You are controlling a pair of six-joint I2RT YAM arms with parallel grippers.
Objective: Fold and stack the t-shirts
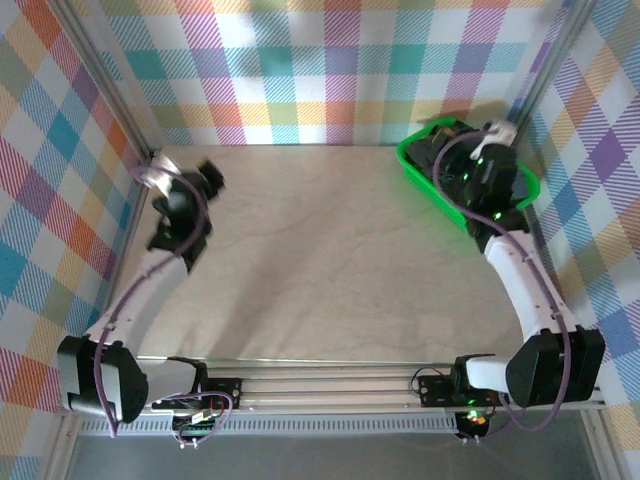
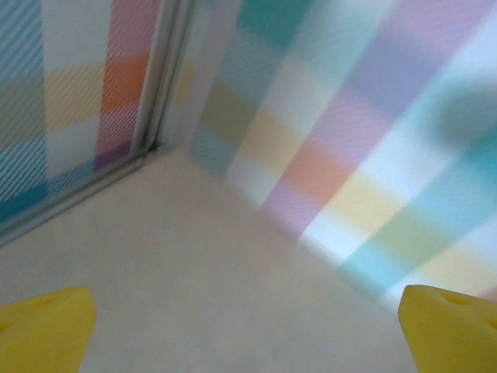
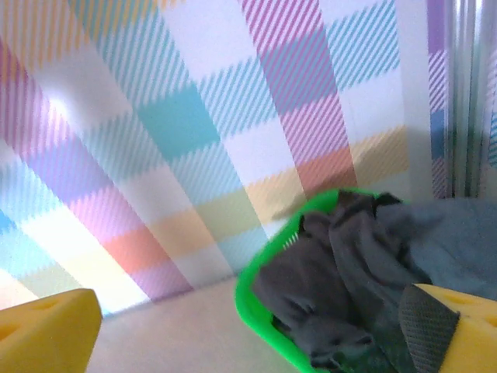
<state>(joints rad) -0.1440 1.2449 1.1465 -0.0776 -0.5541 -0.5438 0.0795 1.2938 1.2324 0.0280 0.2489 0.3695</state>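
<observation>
I have the right gripper (image 3: 252,336) spread wide and empty, poised high above the green basket (image 3: 250,289), since the first job is to draw one shirt out of the heap. The t-shirts (image 3: 342,260) lie crumpled together inside the basket, grey over slate-blue, none folded yet. They sit well below the right gripper and slightly toward its right finger (image 3: 466,336), clear of it and, as far as I can tell, not touched. From above, the right arm (image 1: 515,270) reaches over the basket in the far right corner and hides most of the cloth. The left gripper (image 1: 207,180) is likewise wide open and holds nothing. It hangs well away from the basket, across the bare table (image 1: 330,260), I'd judge to leave folding room.
</observation>
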